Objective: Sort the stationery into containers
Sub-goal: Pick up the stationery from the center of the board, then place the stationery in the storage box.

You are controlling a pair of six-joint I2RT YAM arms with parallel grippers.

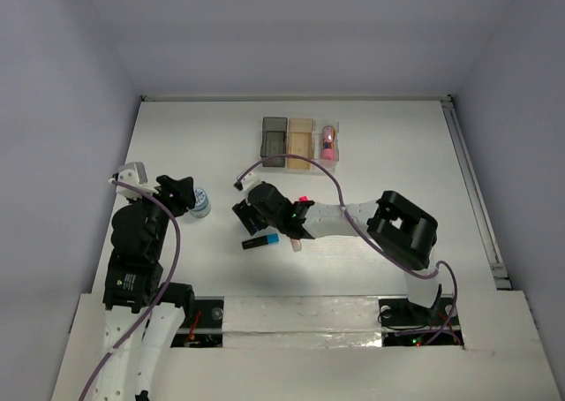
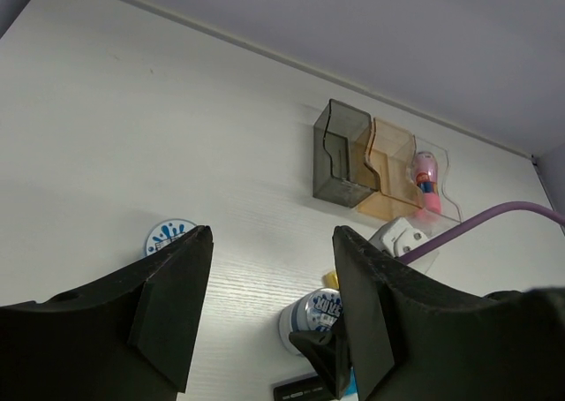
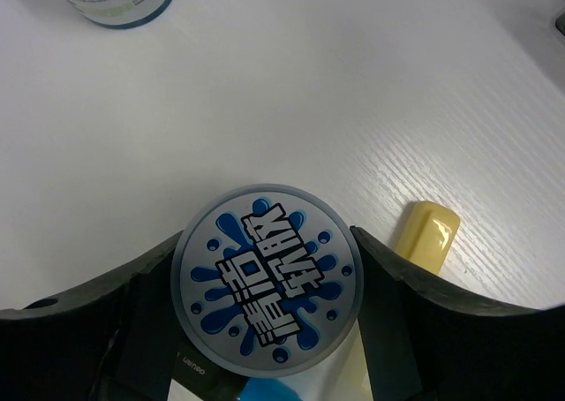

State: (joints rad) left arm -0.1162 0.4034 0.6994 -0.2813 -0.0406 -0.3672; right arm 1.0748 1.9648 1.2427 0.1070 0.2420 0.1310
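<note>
Two right fingers around round container

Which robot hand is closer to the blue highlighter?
Right. The right gripper, around a round container, is just beyond the blue highlighter; the left gripper is far to its left.
</note>
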